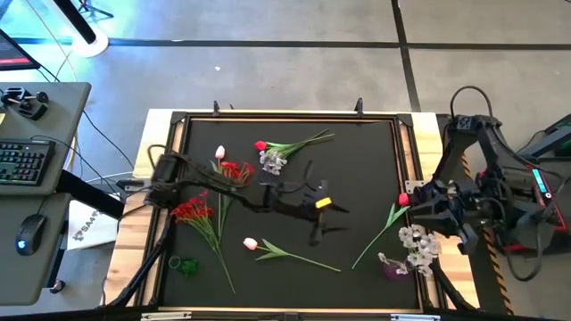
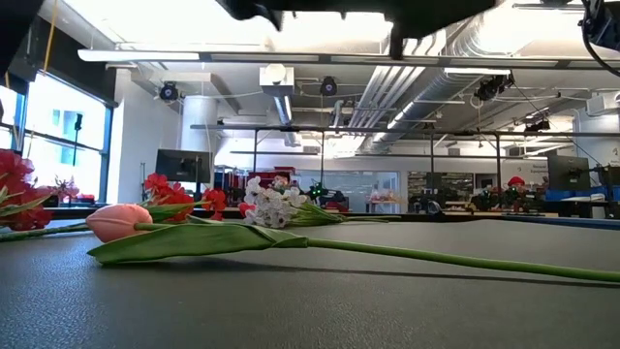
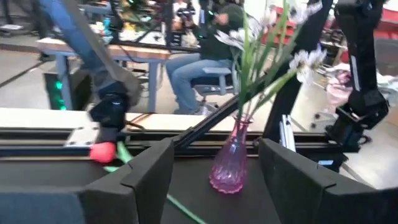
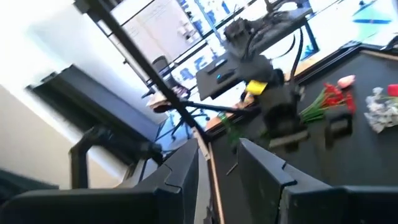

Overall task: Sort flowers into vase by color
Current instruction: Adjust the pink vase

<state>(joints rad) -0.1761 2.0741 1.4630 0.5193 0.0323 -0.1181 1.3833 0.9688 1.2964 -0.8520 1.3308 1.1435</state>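
High view: my left gripper (image 1: 332, 207) hangs over mid-table, fingers spread and empty. The pink vase (image 3: 229, 163) with its white sprigs (image 1: 416, 247) stands by the right edge; other flowers lie scattered. My right gripper (image 1: 412, 198) hangs near a red rosebud (image 1: 404, 200). Swing carelessly and I'll topple that top-heavy vase.
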